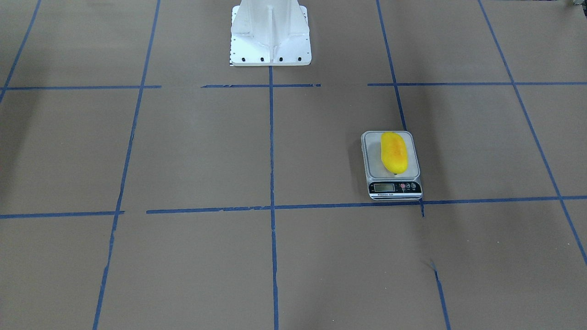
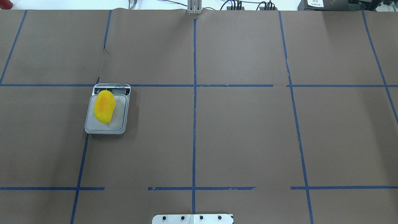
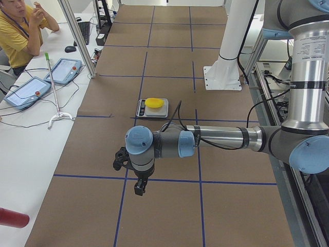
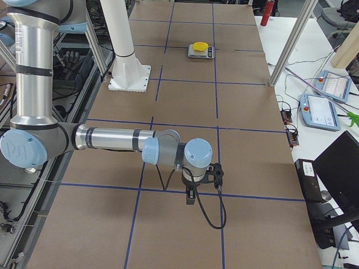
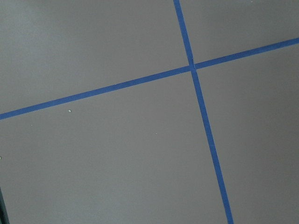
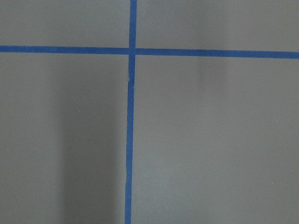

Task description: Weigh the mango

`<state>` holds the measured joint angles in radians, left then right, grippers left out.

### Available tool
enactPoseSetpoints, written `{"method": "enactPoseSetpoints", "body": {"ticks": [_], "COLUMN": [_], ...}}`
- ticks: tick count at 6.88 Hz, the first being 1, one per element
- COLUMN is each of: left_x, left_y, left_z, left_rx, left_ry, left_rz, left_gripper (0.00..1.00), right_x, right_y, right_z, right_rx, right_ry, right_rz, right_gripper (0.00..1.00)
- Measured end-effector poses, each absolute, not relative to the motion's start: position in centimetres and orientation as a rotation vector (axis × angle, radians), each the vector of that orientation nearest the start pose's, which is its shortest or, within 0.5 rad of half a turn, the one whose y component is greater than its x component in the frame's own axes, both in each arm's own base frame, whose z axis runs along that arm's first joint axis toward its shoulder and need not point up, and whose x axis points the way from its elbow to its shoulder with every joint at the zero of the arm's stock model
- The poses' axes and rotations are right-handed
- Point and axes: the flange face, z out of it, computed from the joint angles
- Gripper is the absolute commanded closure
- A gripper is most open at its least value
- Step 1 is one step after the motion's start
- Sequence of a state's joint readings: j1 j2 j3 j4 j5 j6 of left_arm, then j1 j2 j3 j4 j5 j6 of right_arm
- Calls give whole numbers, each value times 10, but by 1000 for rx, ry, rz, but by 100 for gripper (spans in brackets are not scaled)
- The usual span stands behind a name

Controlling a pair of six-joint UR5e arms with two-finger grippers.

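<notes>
The mango [image 1: 394, 152], yellow with an orange blush, lies lengthwise on the platform of a small grey digital scale [image 1: 373, 170], on the robot's left half of the table. It also shows in the overhead view [image 2: 104, 106] on the scale [image 2: 120, 122], and far off in both side views [image 3: 154, 102] [image 4: 199, 46]. My left gripper [image 3: 139, 190] hangs above the brown table well away from the scale; I cannot tell if it is open or shut. My right gripper [image 4: 190, 199] hangs above the table's other end; its state is likewise unclear. Both wrist views show only bare table and blue tape.
A white post stands at the table's middle edge. Blue tape lines [image 2: 194, 124] grid the brown table. An operator [image 3: 20, 31] sits beside the table by tablets [image 3: 61, 69]. A red bottle [image 4: 268, 12] and a monitor [image 4: 336, 185] stand off the table.
</notes>
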<state>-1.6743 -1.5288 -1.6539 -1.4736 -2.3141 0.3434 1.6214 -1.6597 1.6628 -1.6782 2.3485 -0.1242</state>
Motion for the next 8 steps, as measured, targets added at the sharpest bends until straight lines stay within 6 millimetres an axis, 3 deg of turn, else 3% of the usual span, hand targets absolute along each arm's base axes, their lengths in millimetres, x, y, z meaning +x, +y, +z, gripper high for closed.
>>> {"method": "enactPoseSetpoints", "body": {"ticks": [3,8], "left_x": [-114,-113], "left_y": [-461,-461], "left_z": [639,639], "left_rx": [87,84], "left_ry": [739,744], "left_rz": [80,71], "left_gripper": [0,0], "right_x": [86,86], "right_y": [-442,-442], "right_z": [666,666], "right_rx": [-31,-31], "right_ry": [-783,-783], "right_rz": [-29,-29], "right_gripper": [0,0]}}
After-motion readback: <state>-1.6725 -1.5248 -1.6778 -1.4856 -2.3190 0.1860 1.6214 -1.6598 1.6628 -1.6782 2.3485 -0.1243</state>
